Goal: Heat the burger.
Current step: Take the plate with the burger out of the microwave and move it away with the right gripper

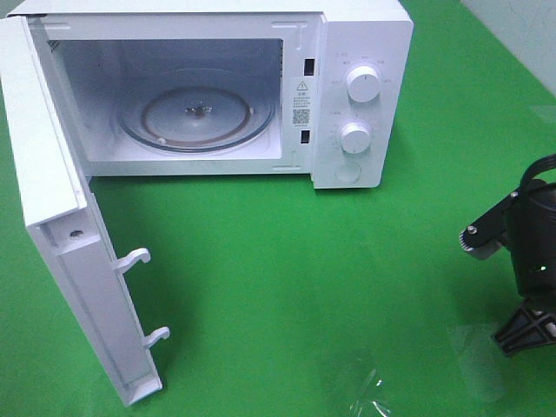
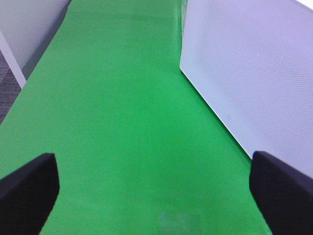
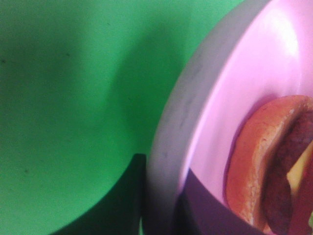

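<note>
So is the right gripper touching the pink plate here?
Touching. The right wrist view shows the right gripper with one dark finger under and one over the pink plate's rim, clamping it, while the burger sits on the plate.

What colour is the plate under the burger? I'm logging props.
Pink plate, clearest in the right wrist view.

Left claw (image 2: 155,196) wide open, both dark fingertips (image 2: 27,188) at the frame's lower corners, nothing between them. Green worktop (image 2: 122,107) fills most of the view. White perforated microwave door (image 2: 249,73) stands beside the claw, near one fingertip. Grey floor (image 2: 7,93) past the worktop edge.
</note>
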You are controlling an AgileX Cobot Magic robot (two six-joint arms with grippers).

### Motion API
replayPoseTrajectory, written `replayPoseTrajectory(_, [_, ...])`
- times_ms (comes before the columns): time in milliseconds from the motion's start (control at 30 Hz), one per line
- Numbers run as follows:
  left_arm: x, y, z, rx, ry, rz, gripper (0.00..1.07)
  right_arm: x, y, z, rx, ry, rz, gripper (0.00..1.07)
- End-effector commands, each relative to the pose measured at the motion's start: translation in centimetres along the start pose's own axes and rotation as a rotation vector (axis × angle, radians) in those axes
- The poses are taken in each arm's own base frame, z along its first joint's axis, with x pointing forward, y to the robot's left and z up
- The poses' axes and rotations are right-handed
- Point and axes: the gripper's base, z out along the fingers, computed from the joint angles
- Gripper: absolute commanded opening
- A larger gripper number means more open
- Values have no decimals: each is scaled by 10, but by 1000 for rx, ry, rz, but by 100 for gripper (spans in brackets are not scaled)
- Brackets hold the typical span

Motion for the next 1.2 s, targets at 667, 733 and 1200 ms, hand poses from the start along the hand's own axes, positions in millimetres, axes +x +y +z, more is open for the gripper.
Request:
replayPoseTrajectory(667, [-1, 0, -1, -4, -20, -1, 98, -4, 21, 38, 80, 37, 3, 5])
replayPoseTrajectory(733, [-1, 0, -1, -4, -20, -1, 98, -3, 20, 43, 79, 60, 11, 5])
replayPoseTrajectory(1200, [-1, 0, -1, -4, -20, -1, 98, -1, 30, 50, -11, 90, 61, 13])
